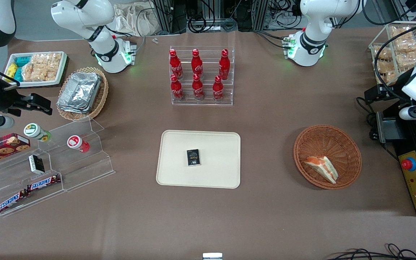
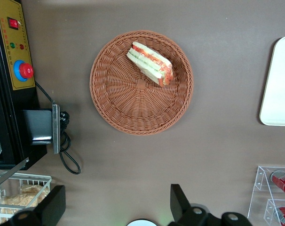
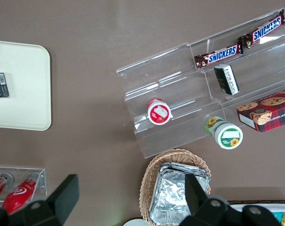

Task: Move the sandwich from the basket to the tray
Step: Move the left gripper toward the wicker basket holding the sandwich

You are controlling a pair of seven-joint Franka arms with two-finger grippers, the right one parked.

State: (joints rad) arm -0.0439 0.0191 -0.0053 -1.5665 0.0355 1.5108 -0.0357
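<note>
Nothing was moved yet: the sandwich [image 2: 150, 63] lay in the basket [image 2: 133, 113], the tray [image 1: 179, 173] awaited it, and the pincer [image 2: 116, 207] hung above, fingers apart.

The sandwich [image 1: 322, 167] [image 2: 150, 63] — a triangular wedge of white bread layered with orange-red and green filling — is seen lying on its side in the round orange-brown wicker basket [image 1: 327, 156] [image 2: 141, 82], off its centre. The cream rectangular tray [image 1: 199, 159] [image 2: 279, 84] — flat, low-rimmed — lies well apart, a small dark packet resting on it.
</note>
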